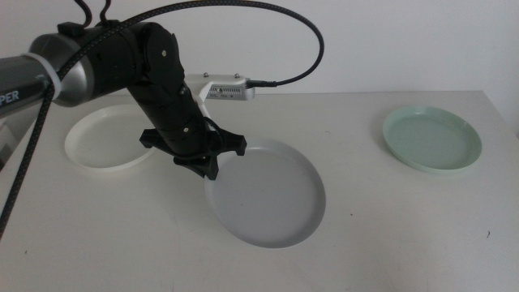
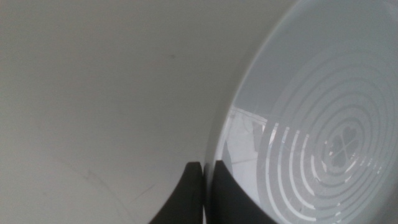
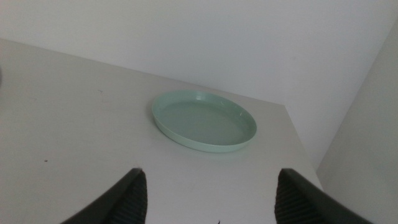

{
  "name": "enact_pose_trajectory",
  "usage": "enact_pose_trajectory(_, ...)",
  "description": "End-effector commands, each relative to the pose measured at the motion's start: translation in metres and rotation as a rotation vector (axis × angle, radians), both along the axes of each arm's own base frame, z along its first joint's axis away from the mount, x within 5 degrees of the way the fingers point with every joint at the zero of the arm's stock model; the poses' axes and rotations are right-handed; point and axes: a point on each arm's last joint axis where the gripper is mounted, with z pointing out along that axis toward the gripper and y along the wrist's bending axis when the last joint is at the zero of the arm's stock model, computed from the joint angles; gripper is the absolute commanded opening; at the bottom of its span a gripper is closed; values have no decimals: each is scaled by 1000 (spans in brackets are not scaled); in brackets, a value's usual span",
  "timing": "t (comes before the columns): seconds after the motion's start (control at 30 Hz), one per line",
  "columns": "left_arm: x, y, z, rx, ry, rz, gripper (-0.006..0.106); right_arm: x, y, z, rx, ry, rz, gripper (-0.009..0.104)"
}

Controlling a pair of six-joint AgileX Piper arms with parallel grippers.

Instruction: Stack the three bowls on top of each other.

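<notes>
My left gripper (image 1: 212,166) is shut on the left rim of the pale grey bowl (image 1: 268,195) at the middle of the table. The bowl looks slightly tilted, with the held side raised. In the left wrist view the jaws (image 2: 204,169) pinch the rim of the grey bowl (image 2: 323,124), whose inside shows concentric rings. The white bowl (image 1: 105,138) lies flat at the back left, partly behind the left arm. The mint green bowl (image 1: 431,138) lies at the back right. My right gripper (image 3: 208,193) is open and empty, out of the middle view, facing the mint bowl (image 3: 204,119).
The pale table (image 1: 389,227) ends at its right edge just past the mint bowl. A white wall stands behind it. The left arm's black cable (image 1: 268,32) arches over the back of the table.
</notes>
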Motion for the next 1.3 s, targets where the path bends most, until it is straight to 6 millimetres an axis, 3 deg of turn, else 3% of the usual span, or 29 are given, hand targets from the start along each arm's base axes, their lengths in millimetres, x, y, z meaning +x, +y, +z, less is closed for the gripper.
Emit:
enact_pose_trajectory(0.0, -3, -10, 36, -66, -109, 14, 0, -2, -1, 10, -12, -102, -15, 52)
enact_pose_trajectory(0.2, -1, -19, 46, -104, -150, 33, 0, -2, -1, 10, -12, -102, -15, 52)
enact_pose_trajectory(0.37, 8, -24, 41, -115, -136, 49, 0, -2, -1, 10, -12, -102, -15, 52)
enact_pose_trajectory(0.73, 41, -44, 6, -119, -72, 54, 0, -2, -1, 10, -12, -102, -15, 52)
enact_pose_trajectory(1.07, 52, -49, -27, -103, -26, 67, 0, -2, -1, 10, -12, -102, -15, 52)
enact_pose_trajectory(1.17, 52, -49, -30, -96, -25, 66, 5, -2, -1, 10, -12, -102, -15, 52)
enact_pose_trajectory(1.27, 53, -48, -30, -86, -30, 62, 16, -2, -1, 10, -12, -102, -15, 52)
